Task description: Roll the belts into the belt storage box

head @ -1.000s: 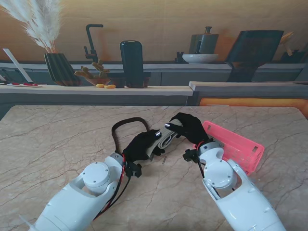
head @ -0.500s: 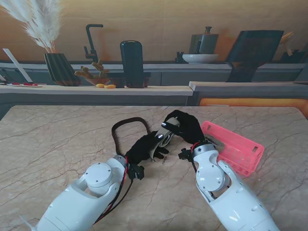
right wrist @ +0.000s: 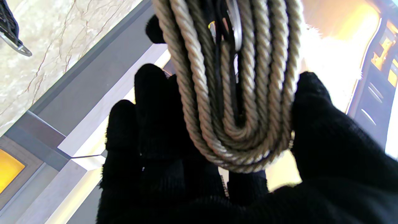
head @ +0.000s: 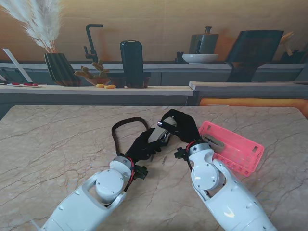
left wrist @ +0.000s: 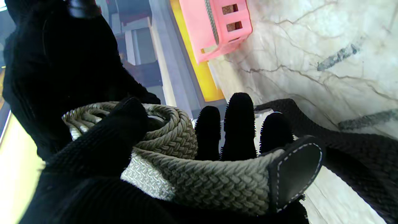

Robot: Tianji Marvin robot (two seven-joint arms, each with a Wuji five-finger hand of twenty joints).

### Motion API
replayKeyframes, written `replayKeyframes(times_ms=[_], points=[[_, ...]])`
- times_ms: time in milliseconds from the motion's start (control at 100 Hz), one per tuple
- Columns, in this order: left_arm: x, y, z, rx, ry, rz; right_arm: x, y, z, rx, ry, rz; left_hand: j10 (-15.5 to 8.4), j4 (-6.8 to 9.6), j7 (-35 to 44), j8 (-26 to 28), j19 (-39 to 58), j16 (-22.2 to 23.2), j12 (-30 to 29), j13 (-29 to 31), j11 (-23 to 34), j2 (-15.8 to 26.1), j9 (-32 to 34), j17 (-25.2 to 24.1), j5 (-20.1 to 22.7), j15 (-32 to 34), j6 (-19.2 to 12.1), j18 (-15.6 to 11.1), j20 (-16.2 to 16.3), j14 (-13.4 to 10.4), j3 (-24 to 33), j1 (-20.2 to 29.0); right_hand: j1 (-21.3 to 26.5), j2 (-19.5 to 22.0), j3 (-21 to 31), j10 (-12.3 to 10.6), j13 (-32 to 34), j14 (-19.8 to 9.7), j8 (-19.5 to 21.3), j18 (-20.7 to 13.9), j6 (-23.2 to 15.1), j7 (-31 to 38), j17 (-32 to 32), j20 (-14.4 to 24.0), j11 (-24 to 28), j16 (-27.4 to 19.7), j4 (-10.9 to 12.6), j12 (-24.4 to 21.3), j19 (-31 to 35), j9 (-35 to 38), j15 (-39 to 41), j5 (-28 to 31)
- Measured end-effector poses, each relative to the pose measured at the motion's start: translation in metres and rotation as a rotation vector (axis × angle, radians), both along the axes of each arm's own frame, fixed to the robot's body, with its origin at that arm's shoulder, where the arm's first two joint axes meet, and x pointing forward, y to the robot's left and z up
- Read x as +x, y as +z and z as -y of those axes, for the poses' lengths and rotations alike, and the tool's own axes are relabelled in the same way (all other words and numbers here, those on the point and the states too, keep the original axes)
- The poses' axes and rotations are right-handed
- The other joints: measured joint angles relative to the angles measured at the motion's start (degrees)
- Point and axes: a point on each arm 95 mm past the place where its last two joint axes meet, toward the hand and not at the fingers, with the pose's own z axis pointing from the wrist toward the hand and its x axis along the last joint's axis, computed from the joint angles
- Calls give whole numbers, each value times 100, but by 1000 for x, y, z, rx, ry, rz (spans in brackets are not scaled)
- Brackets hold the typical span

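- The pink belt storage box (head: 233,147) sits on the marble counter (head: 57,139) at about three o'clock from the two hands; a grey strap-like thing lies inside it, too small to identify.
- The beige braided belt (head: 159,135), coiled into a roll, is held off the counter between both hands, at nine o'clock from the box.
- The left hand (head: 142,147) grasps the roll's loose leather-tipped end.
- The right hand (head: 179,126) clamps the coil between thumb and fingers (right wrist: 149,102).
- A dark brown belt (head: 126,126) loops on the counter at ten o'clock from the left hand.
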Motion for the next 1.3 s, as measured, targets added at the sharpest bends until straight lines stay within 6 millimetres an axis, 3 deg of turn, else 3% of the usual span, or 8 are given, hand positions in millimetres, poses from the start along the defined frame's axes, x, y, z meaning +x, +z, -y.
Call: replayKeyframes(times_ms=[230, 400, 520, 550, 590, 890, 1160, 1300], points=[[-2, -3, 14, 8, -19, 2, 0, -2, 0, 4, -30, -18, 252, -124, 765, 533, 1008, 429, 2001, 647, 578, 2, 347, 487, -3, 1307, 219, 131, 225, 13, -341, 915, 0, 55, 17, 12, 0, 0, -112, 0, -34, 0, 6, 0, 46, 0, 0, 19, 0, 0, 3, -14], [-1, -4, 17, 13, -45, -5, 0, -3, -1, 27, -50, -45, 259, -204, 1649, 1542, 1289, 773, 2862, 864, 1234, 133, 343, 629, -452, 1904, 225, 148, 532, -9, -987, 1449, 0, 55, 19, 15, -16, 0, -247, -1, -42, 81, 2, 0, 82, 0, 0, -24, 0, -50, 6, -255], [-2, -5, 18, -26, -46, -34, -2, -3, -3, 44, -50, -60, 309, -195, 1917, 1933, 1290, 912, 3024, 866, 1343, 256, 278, 636, -513, 1980, 204, 149, 703, -47, -1436, 1811, -318, 54, 892, -4, -670, -139, -125, -8, 185, -354, -166, -66, 154, -73, 16, -57, 0, -909, -200, -812], [-2, -5, 19, -27, -43, -34, -2, -2, -3, 46, -48, -61, 310, -194, 1998, 1967, 1290, 926, 3045, 866, 1390, 257, 253, 636, -513, 1985, 127, 149, 718, -51, -1496, 1894, -609, 54, 1144, -11, -813, -175, 248, -30, 326, -722, -227, -68, 130, -120, 345, -101, -5, -1168, -247, -873], [-2, -5, 19, -23, -39, -28, -3, -2, -3, 47, -46, -61, 310, -194, 2060, 2036, 1291, 929, 3079, 866, 1449, 309, 208, 637, -536, 1985, 75, 149, 742, -75, -1625, 1970, -911, 54, 1261, -5, -1070, -194, 527, -44, 468, -1116, -311, -71, 91, -171, 501, -109, -155, -1494, -387, -1031], [0, -9, 18, 0, 15, 4, -8, 3, 2, 65, -22, -38, 266, -204, 2331, 2176, 1292, 930, 3084, 866, 1487, 440, 110, 647, -756, 1986, -69, 149, 777, -106, -1762, 2055, -1642, 137, -103, 332, -2201, 47, 669, -48, 944, -2114, -837, -576, -262, -1153, 700, -261, -1498, -3377, -2162, -2413], [5, -7, 15, 43, 123, 101, -13, 2, 4, 14, -76, 10, 247, -207, 2479, 2179, 1293, 931, 3085, 842, 1563, 505, -36, 588, -936, 1986, -81, 122, 777, -147, -1769, 2099, -2229, 137, -63, 910, -2860, 423, 632, -40, 1864, -2471, -1105, -1084, -330, -1545, 692, -337, -2123, -4021, -2424, -2614], [7, -5, 17, 42, 138, 117, -12, -9, -6, -7, -65, -31, 236, -213, 2521, 2179, 1293, 931, 3085, 786, 1622, 571, -120, 580, -1005, 1986, -93, 119, 777, -150, -1770, 2106, -2585, -113, 489, 1183, -2901, 634, 567, 200, 2326, -3137, -1195, -1373, -294, -1632, 702, -347, -2136, -4022, -2414, -2301]])
